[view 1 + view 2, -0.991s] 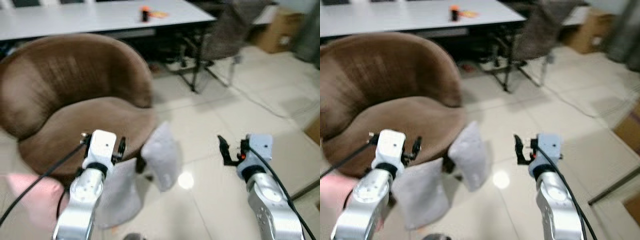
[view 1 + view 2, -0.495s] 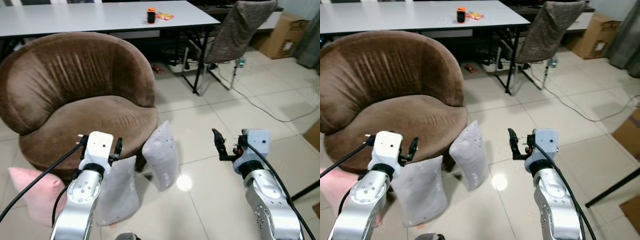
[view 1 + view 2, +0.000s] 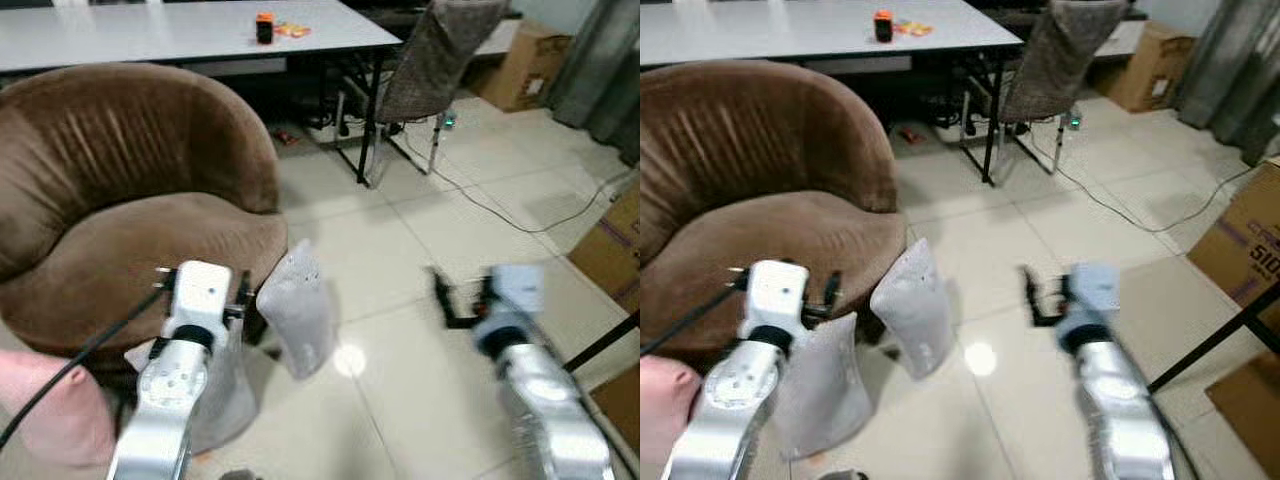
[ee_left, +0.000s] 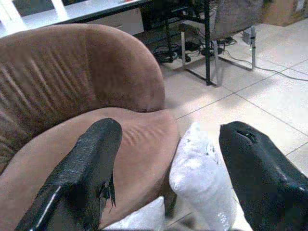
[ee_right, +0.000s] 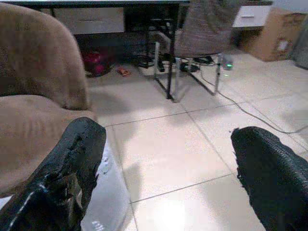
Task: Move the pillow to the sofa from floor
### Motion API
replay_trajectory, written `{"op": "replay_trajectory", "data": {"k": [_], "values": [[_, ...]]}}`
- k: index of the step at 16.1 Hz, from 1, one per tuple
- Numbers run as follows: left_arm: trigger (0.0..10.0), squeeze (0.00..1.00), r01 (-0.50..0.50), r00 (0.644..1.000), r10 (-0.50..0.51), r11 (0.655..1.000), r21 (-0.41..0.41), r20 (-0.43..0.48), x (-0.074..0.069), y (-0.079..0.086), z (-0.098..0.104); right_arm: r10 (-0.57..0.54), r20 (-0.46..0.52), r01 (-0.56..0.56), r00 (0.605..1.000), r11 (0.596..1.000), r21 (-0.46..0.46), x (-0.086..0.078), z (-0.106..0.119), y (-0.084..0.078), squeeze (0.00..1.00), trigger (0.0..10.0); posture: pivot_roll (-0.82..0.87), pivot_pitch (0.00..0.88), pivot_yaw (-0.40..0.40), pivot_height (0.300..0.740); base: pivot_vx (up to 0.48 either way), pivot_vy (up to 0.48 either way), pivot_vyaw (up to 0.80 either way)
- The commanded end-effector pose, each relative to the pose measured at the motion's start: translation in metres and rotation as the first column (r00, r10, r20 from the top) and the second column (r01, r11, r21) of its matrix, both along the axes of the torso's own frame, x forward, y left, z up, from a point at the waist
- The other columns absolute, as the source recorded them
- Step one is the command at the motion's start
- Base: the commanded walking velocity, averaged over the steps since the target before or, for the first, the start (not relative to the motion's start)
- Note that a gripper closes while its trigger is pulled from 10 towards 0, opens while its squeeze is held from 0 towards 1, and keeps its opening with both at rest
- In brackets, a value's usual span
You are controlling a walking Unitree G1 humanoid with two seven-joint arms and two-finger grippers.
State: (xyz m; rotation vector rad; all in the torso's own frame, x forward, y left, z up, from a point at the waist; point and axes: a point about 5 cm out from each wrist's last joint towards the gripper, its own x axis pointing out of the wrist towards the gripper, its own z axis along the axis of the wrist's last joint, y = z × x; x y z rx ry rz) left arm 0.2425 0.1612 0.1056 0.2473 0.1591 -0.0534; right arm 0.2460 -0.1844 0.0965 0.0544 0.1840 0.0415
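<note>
**Pillow not picked up yet**

Pillow (image 3: 296, 312) stands on the floor (image 3: 420, 240), leaning on the front of the brown sofa (image 3: 130, 190). It is grey. A second grey pillow (image 3: 820, 385) stands just beside it, partly behind the left arm. A pink pillow (image 3: 50, 405) sits on the floor further to the left.

The left gripper (image 4: 168, 168) is up in the air near the sofa's front edge, above the grey pillows. Its two fingers (image 4: 91, 163) are wide apart and hold nothing. The right gripper (image 5: 166, 168) is out over the bare floor, to the right of the pillow. Its fingers (image 5: 269, 168) are wide apart too, and hold nothing.

So nothing is done yet, I think. The robot must reach a pillow, grab it, lift it, and put it on the sofa seat.
</note>
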Motion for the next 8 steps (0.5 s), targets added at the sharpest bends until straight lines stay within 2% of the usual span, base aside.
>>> {"op": "replay_trajectory", "data": {"k": [1,4,7,8], "values": [[10.0,0.00,-0.006,1.000,0.006,1.000,0.007,0.022,0.0015,0.0039,0.0045,0.022,-0.002,-0.022,1.000,0.999,0.041,0.0024,0.0021,0.0051,0.00,10.0,0.05,0.000,-0.050,0.740,0.000,0.000,0.00],[10.0,0.00,-0.004,1.000,0.003,1.000,0.013,0.020,0.0039,0.0054,0.0042,0.063,-0.002,-0.063,0.998,0.998,-0.005,-0.0006,0.0019,0.0114,0.00,10.0,0.04,0.000,-0.038,0.740,0.291,0.000,0.00],[10.0,0.00,0.009,1.000,-0.009,1.000,0.024,0.019,0.0047,0.0061,0.0039,0.013,0.005,-0.013,1.000,0.999,0.041,-0.0016,0.0022,0.0086,0.00,10.0,0.04,0.000,-0.033,0.740,0.339,0.000,0.78],[10.0,0.00,0.011,1.000,-0.012,1.000,0.025,0.017,0.0045,0.0060,0.0031,-0.008,-0.005,0.008,1.000,0.998,0.070,-0.0012,0.0010,0.0059,0.00,10.0,0.03,0.000,-0.029,0.740,0.337,0.000,0.00]]}}
